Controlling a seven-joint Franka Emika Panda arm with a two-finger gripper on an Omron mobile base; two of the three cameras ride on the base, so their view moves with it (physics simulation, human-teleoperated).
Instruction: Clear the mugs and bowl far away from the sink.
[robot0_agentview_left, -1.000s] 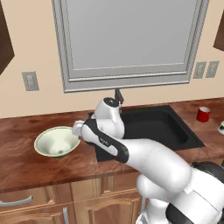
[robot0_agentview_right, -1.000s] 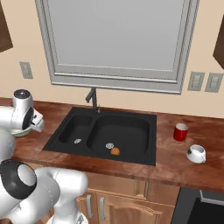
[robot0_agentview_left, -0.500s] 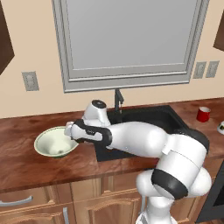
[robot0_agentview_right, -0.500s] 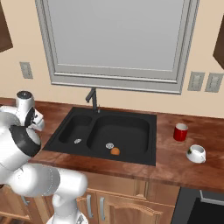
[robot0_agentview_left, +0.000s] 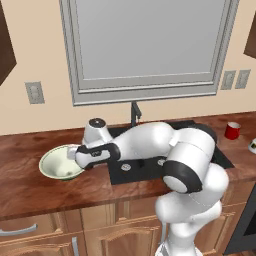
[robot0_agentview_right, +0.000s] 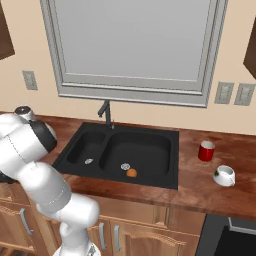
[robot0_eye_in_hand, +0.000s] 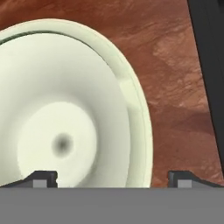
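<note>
The gripper stands with its jaws spread wide and nothing between them, poised directly above the near rim of the bowl; one fingertip lies over the bowl's inside and the other over the bare counter beyond the rim, so the rim falls between them. No contact with the rim can be confirmed. From the left base view the hand reaches down at the right edge of the bowl, which sits upright on the wooden counter, near the left edge of the sink. Further out, the black double-basin sink holds a small orange ball in its right basin. To the right of the sink, on the counter, stand the red mug and, nearer the front edge, the white mug, the two close together but apart.

Progress, as judged: the task appears to be at its first grasp. The bowl is not yet lifted and remains close to the sink; both mugs stand untouched, also near the sink. All three items are left to move.
</note>
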